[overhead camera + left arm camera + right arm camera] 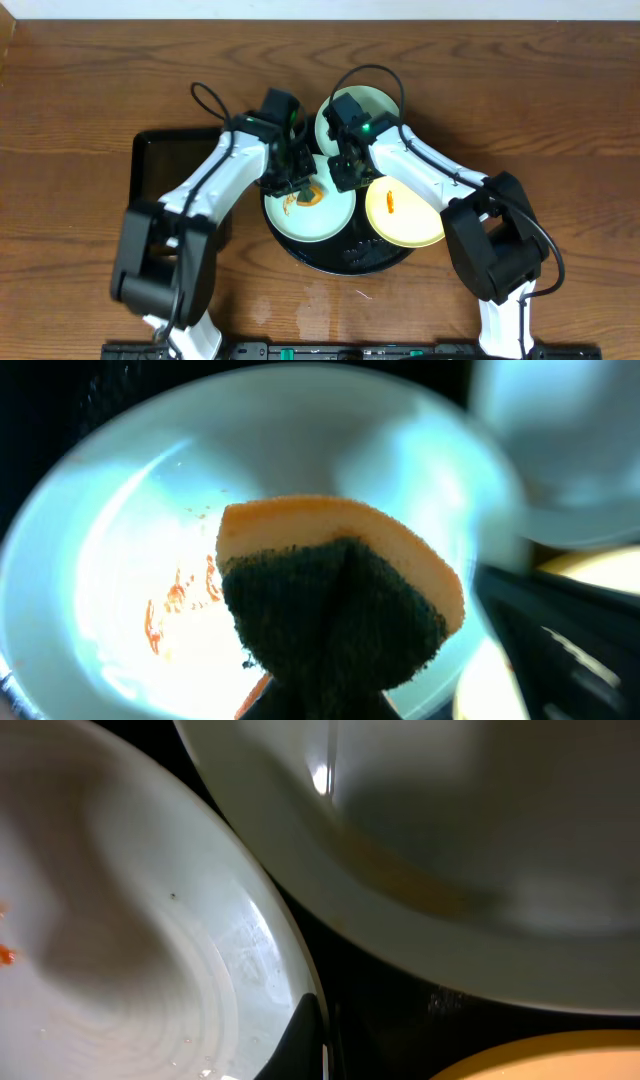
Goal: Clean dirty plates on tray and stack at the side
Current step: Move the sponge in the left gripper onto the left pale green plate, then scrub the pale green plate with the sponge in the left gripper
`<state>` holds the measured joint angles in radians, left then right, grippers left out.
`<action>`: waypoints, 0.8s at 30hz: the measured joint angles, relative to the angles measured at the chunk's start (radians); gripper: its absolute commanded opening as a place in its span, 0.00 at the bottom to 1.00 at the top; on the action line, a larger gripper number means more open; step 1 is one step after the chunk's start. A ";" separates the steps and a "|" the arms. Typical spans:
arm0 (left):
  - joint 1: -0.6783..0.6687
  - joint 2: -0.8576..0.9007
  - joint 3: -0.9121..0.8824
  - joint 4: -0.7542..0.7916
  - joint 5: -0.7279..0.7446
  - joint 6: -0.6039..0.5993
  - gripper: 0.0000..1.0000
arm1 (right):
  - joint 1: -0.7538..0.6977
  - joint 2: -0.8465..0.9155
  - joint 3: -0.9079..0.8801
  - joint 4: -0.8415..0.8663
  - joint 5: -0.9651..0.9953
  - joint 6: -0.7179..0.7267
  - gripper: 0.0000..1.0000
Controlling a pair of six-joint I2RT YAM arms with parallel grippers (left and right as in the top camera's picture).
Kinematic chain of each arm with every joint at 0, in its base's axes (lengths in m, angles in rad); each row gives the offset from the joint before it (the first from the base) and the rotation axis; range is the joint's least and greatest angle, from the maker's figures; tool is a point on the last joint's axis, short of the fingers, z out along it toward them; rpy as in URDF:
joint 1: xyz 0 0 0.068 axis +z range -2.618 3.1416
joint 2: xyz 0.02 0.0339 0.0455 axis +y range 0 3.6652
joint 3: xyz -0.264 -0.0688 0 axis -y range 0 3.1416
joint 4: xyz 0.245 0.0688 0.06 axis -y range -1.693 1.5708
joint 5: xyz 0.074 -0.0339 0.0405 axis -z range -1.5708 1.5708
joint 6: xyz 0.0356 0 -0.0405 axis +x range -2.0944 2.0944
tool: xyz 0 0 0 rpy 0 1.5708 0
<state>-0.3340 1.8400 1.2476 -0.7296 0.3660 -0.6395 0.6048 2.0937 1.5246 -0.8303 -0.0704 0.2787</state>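
The round black tray (330,255) holds three plates. The front mint-green plate (325,220) carries an orange smear (165,610). The second mint-green plate (375,105) lies behind it, and the yellow plate (410,220), with a small orange smear, lies to the right. My left gripper (297,180) is shut on an orange sponge with a dark scouring side (340,600), held over the front mint plate (120,540). My right gripper (345,172) is shut on that plate's right rim (285,950), one dark finger (305,1035) inside the rim.
A smaller rectangular black tray (158,165) lies to the left of the round tray, partly under my left arm. The brown wooden table (80,80) surrounds both. In the right wrist view the back mint plate (450,820) and the yellow plate (540,1060) lie close by.
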 measured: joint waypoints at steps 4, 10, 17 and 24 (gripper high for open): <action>-0.001 0.061 0.000 0.014 -0.021 -0.027 0.07 | 0.000 0.000 0.012 0.001 0.005 0.013 0.01; -0.001 0.078 0.000 0.086 -0.033 -0.042 0.08 | 0.000 0.000 0.012 0.000 0.008 0.023 0.01; -0.001 0.098 -0.006 0.091 -0.080 -0.041 0.08 | 0.001 0.001 0.012 -0.018 0.004 0.026 0.01; -0.003 0.098 -0.019 0.083 -0.116 -0.009 0.07 | 0.004 0.039 0.017 -0.041 0.004 0.029 0.01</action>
<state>-0.3367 1.9377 1.2282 -0.6468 0.2497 -0.6487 0.6090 2.1323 1.5414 -0.8711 -0.0666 0.3080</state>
